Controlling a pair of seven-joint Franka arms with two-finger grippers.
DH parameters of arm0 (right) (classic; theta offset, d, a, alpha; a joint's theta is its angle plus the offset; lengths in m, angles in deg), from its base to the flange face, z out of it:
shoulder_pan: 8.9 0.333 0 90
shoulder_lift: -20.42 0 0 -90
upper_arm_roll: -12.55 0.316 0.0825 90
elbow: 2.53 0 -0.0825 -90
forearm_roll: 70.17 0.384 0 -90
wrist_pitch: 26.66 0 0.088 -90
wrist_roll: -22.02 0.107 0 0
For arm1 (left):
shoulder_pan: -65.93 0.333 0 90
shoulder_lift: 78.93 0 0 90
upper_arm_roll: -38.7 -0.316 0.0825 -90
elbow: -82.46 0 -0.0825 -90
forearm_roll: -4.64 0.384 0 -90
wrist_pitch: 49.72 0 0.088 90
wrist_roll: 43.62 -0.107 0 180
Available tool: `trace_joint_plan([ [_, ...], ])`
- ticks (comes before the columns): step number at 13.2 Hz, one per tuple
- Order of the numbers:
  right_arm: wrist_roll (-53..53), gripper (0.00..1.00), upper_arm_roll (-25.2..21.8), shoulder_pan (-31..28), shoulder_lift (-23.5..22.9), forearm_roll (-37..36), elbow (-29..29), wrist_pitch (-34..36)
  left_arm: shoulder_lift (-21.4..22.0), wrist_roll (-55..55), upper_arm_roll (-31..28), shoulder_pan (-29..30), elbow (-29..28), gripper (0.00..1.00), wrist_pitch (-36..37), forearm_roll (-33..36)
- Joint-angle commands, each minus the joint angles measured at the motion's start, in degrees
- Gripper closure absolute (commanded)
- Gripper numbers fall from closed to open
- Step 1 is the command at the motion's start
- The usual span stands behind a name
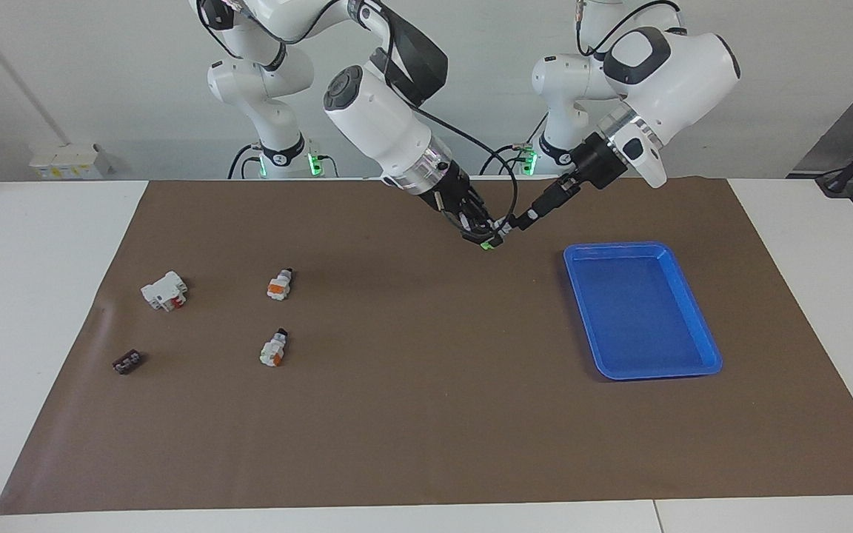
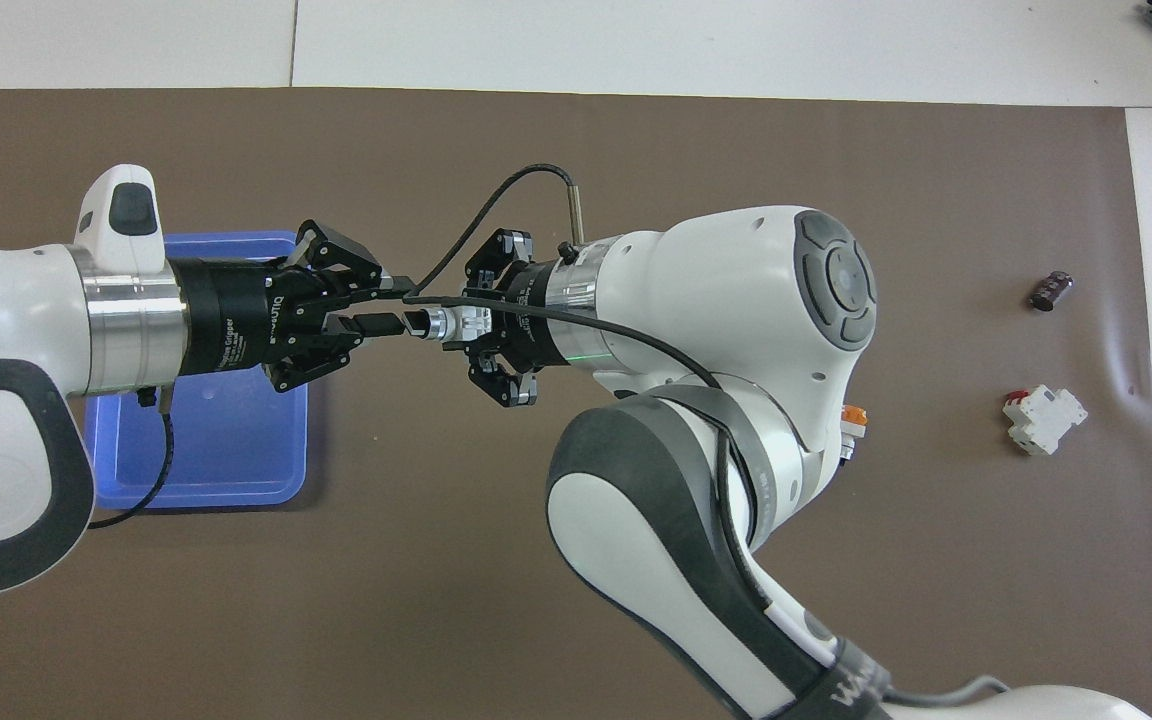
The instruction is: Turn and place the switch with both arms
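1. A switch (image 1: 495, 235) is held in the air between the 2 grippers, over the brown mat (image 1: 426, 414), beside the tray's (image 1: 700, 337) edge toward the right arm's end, nearer the mat's edge by the robots.
2. The right gripper (image 1: 482, 231) is seen with its fingers closed on the switch's body; a green face shows at the fingertips in the facing view.
3. The left gripper (image 2: 391, 320) is brought level to the switch's black tip; its fingertips lie about the tip, but it cannot be told whether they grip it or stand slightly apart.
4. The blue tray is set on the mat toward the left arm's end.
5. 2 more switches are seen on the mat toward the right arm's end: one (image 1: 279, 284) nearer the robots, one (image 1: 273, 348) nearer the mat's front edge, both with orange faces up.
6. A white block (image 1: 164, 291) with red parts is laid nearer the mat's edge at the right arm's end.
7. A small black block (image 1: 126, 362) lies near that edge, closer to the front corner than the white block.
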State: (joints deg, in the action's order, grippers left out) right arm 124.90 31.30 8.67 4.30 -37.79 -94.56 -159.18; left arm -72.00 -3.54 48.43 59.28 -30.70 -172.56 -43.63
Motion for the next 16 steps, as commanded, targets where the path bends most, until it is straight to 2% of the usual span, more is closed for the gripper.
trace_joint_plan([
  [1, 0.8, 1.00, 0.2, -0.3, 0.7, 0.1, 0.1, 1.3, 0.5, 0.2, -0.6, -0.9, -1.4, 0.65, -1.9, -1.0],
  [7, 0.8, 1.00, 0.2, -0.4, 0.7, 0.1, 0.1, 1.3, 0.3, 0.2, -0.6, -1.1, -1.4, 0.72, -2.2, -1.0],
  [13, 0.8, 1.00, 0.2, -0.4, 0.7, 0.1, 0.1, 1.3, 0.2, -0.1, -0.7, -2.8, -2.0, 0.70, -3.9, -0.9],
  [14, 0.8, 1.00, 0.2, -0.4, 0.7, 0.1, 0.1, 1.3, 0.2, -0.3, -0.7, -2.8, -2.1, 0.71, -3.9, -0.9],
  [16, 0.8, 1.00, 0.2, -0.4, 0.7, 0.1, 0.1, 1.4, 0.2, -0.4, -0.7, -2.8, -2.3, 0.80, -3.8, -0.9],
])
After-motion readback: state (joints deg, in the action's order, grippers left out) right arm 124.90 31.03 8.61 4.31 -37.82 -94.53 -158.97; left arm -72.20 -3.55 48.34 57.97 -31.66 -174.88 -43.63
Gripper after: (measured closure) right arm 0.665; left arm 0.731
